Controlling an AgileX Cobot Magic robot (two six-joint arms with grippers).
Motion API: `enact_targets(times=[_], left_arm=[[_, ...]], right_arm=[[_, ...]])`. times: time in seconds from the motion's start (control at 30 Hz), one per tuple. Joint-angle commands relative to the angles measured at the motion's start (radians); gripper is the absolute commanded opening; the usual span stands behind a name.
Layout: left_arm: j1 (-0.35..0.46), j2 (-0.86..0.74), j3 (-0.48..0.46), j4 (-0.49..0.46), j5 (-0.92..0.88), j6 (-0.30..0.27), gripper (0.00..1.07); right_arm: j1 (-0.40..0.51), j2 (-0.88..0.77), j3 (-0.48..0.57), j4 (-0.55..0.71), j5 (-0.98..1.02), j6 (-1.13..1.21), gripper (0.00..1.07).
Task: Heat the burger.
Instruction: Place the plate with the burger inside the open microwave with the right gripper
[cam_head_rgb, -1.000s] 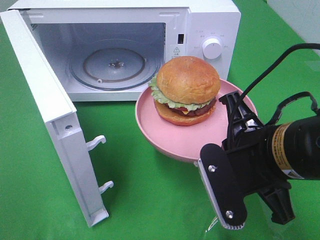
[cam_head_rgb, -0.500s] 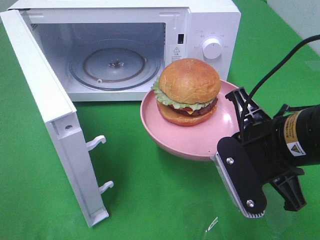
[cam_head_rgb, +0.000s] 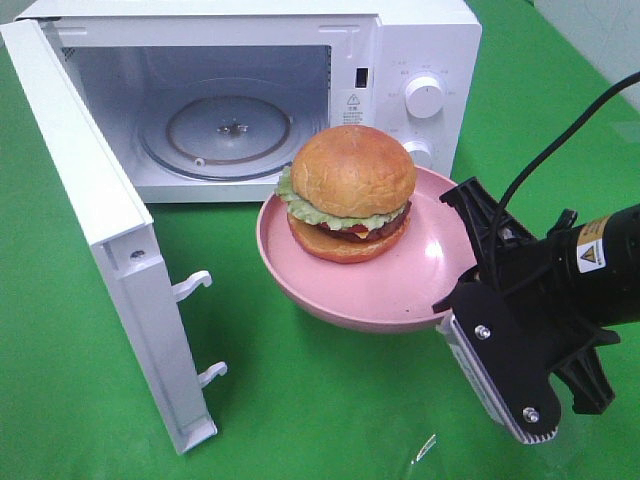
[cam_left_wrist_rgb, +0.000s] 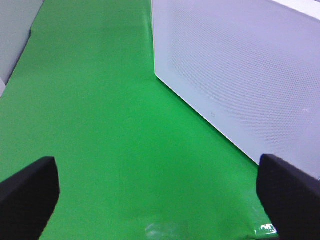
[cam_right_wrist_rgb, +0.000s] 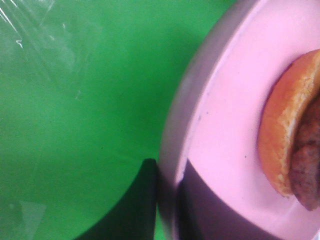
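On my left, my left gripper (cam_left_wrist_rgb: 157, 200) hangs spread wide with nothing in it, over the green cloth (cam_left_wrist_rgb: 100, 100) beside the blank side wall of the microwave (cam_left_wrist_rgb: 240, 65). The high camera does not show that arm at all.

The door (cam_head_rgb: 100, 250) stands swung fully open, and the glass turntable (cam_head_rgb: 230, 130) inside is bare.

Just in front of the opening and towards its right sits the burger (cam_head_rgb: 350, 190), on the pink plate (cam_head_rgb: 400, 290) and a little off centre towards the oven. The plate looks lifted off the cloth, with shadow beneath it. I judge the burger a soft, loose stack: glossy bun, lettuce, cheese and patty, with nothing pinning them, so squeezing it would crush or shear it, and a tilt could slide it. The plate is stiff and is the better handle, though holding one edge leaves the load hanging out from my grip, and the smooth rim may slip.

On the right, my right gripper (cam_right_wrist_rgb: 170, 205) is clenched on the near rim of the plate, one finger under it and one over.

The burger hides the plate's far rim, and the plate covers part of the lower knob (cam_head_rgb: 420, 152). My right wrist camera catches only a slice of bun and patty. The panel's print is too small to read.
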Motion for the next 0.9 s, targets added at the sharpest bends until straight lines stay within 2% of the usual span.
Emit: enact_targets(times=[0.03,0.07,0.13,0.63,0.9], left_arm=[[0.001,-0.017,0.0,-0.006,0.001,-0.005,1.0],[0.001,-0.017,0.0,-0.006,0.001,-0.005,1.0],[0.001,-0.017,0.0,-0.006,0.001,-0.005,1.0],[0.001,-0.017,0.0,-0.006,0.001,-0.005,1.0],[0.001,-0.017,0.0,-0.006,0.001,-0.005,1.0]], right_arm=[[-0.005,-0.012,-0.01,0.1,-0.071,-0.106,0.0],[-0.005,-0.012,-0.01,0.142,-0.071,-0.153,0.0],[-0.005,-0.012,-0.01,0.15,-0.071,-0.164,0.0],[-0.001,-0.009,-0.014,0.117,-0.072,-0.141,0.0],[-0.001,0.002,-0.055,0.121,-0.061,-0.141,0.0]])
